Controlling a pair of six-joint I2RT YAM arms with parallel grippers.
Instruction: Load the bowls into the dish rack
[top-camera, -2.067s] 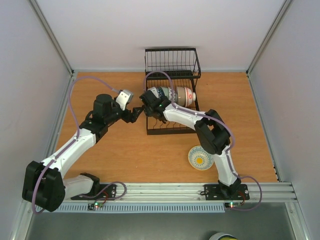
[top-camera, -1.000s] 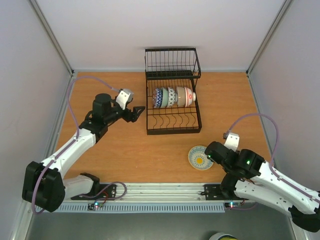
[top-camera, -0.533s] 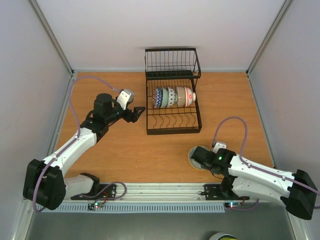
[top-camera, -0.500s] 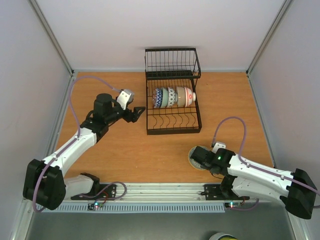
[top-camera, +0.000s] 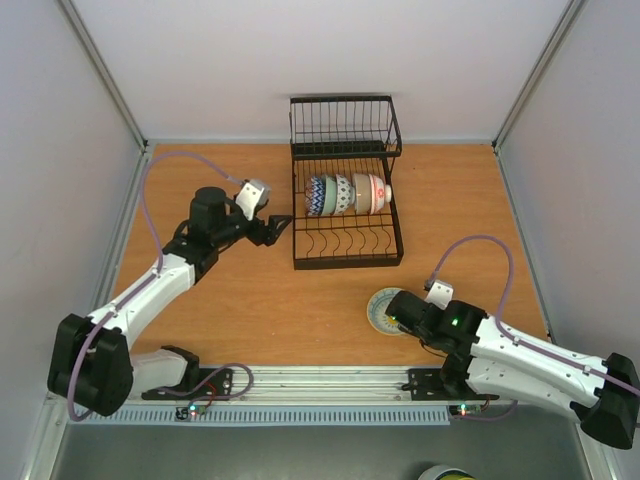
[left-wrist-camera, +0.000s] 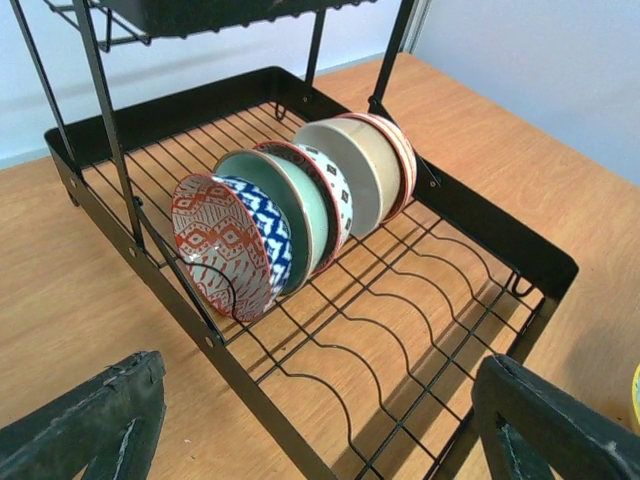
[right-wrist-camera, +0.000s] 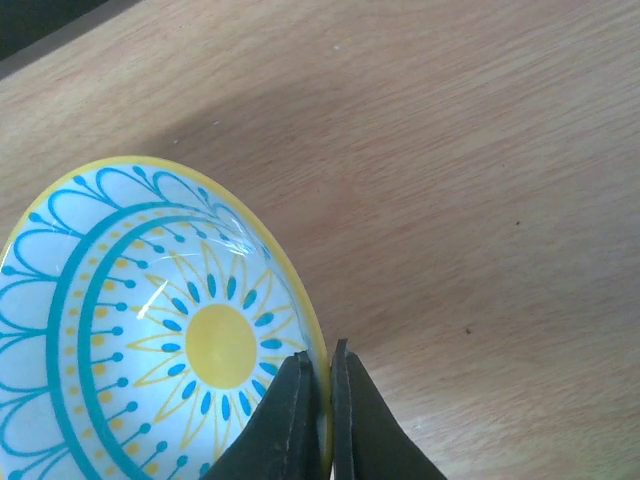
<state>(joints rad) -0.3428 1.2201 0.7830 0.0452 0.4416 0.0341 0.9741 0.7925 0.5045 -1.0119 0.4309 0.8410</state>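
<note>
A black wire dish rack (top-camera: 347, 250) stands at the back middle of the table, with several patterned bowls (top-camera: 345, 194) on edge in its dividers; the left wrist view shows the same bowls (left-wrist-camera: 290, 215) in the dish rack (left-wrist-camera: 470, 215). One more bowl (top-camera: 380, 307), white with blue and yellow pattern, lies on the wood near the front. My right gripper (top-camera: 398, 312) is shut on that bowl (right-wrist-camera: 150, 330), one finger inside the rim, one outside (right-wrist-camera: 320, 415). My left gripper (top-camera: 280, 224) hovers open just left of the rack, its fingers (left-wrist-camera: 95, 420) wide apart and empty.
A taller wire basket section (top-camera: 344, 125) rises at the rack's far end. The front rows of dividers (left-wrist-camera: 400, 340) hold nothing. White walls close in the table on three sides, and a metal rail (top-camera: 330, 385) runs along the near edge.
My right arm swung back from the rack to the front bowl and its jaws closed on the rim, nudging the bowl slightly left. The left arm stayed put.
</note>
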